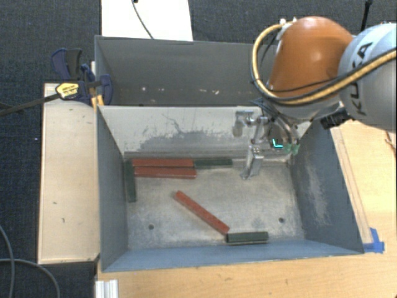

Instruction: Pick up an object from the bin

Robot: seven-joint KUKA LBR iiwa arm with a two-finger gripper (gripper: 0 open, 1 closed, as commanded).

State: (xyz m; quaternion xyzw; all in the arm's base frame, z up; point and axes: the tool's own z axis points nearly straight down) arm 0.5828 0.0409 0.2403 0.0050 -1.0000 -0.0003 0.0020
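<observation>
grey steel bin [322, 210], the end effector [250, 166] low over its floor toward 2 o'clock; how far open it is, and whether it has hold of anything, cannot be told; the nearest thing, a dark green bar [214, 162], lies just at its 9 o'clock, beside two red-brown bars [164, 172] along the back wall; lying flat and tight to the wall, the bar may be missed or merely shoved along.

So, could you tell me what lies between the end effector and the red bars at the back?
Camera view: a slim dark green bar lies between the end effector and the red bars.
</observation>
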